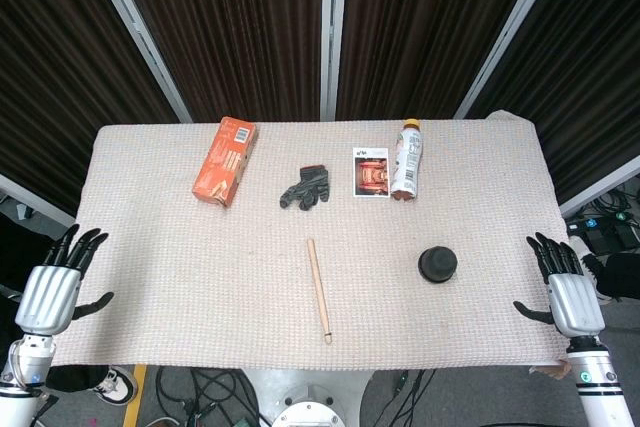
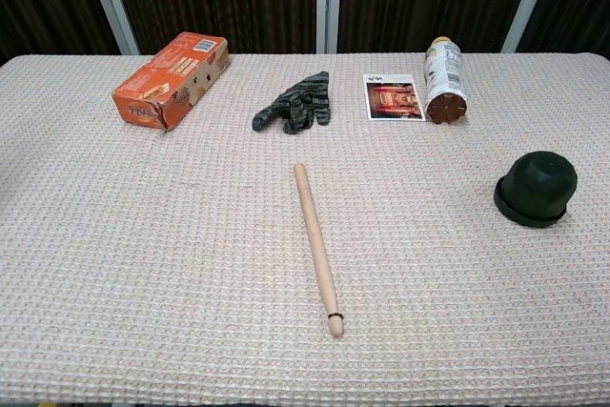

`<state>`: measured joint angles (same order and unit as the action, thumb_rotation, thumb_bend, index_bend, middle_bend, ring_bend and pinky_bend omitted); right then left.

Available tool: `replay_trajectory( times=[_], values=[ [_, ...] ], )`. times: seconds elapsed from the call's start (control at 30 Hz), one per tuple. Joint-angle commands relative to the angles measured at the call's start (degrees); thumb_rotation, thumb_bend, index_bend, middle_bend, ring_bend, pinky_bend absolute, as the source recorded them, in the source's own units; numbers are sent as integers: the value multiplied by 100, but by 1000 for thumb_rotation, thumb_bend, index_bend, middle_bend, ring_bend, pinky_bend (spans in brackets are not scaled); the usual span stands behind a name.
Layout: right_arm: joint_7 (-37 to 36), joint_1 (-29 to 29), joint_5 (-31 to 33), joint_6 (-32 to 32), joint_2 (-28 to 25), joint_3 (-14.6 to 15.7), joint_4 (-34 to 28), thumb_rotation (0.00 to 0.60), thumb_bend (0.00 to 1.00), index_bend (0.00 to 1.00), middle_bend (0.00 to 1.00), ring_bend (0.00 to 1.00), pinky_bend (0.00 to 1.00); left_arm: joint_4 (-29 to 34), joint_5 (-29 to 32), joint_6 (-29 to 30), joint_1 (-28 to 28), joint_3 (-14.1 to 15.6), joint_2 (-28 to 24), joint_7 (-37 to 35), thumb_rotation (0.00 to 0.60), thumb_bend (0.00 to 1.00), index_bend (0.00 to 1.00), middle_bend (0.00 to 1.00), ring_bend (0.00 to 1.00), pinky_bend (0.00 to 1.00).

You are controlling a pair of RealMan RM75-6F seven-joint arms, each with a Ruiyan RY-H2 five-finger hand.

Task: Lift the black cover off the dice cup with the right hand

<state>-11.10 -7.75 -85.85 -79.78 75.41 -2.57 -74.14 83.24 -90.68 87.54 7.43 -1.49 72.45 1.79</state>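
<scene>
- Located dice cup [image 1: 437, 264] with black cover [image 2: 537, 183] on, at table's [image 1: 180, 277] four o'clock.
- Held right hand [image 1: 565, 287] empty, fingers spread, at cup's three o'clock.
- Held left hand [image 1: 58, 282] empty, fingers apart.

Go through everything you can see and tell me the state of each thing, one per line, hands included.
Dice cup: black cover on, untouched.
Bottle: lying on its side.
Orange box: lying flat, closed.
Wooden stick: lying flat.
Dark glove: crumpled on the cloth.
Card: flat, picture up.
Left hand: empty, fingers apart, at the table's edge.
Right hand: empty, fingers apart, away from the cup.
</scene>
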Motion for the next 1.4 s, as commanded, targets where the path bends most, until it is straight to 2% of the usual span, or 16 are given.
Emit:
replay_trajectory(
  times=[0.03,0.67,0.93,1.4],
  values=[
    [4,5,7,-6,0,-3,-1,600,1,0,0,0,0,0,5,-2,-3,0,-2,-2,600,123,134,118,0,179],
    [-177,-234,160,562,250,-12,288,600,0,0,2,0,0,-58,93,-176,32,28,80,24,600,123,134,118,0,179],
    [-595,-494,336,1154,522,-58,505,600,12,0,30,0,0,-157,83,-256,65,58,111,1,600,123,134,118,0,180],
    [160,-965,649,1743,764,-249,56,600,17,0,69,0,0,-106,36,-285,76,102,88,-26,600,123,134,118,0,179]
  ],
)
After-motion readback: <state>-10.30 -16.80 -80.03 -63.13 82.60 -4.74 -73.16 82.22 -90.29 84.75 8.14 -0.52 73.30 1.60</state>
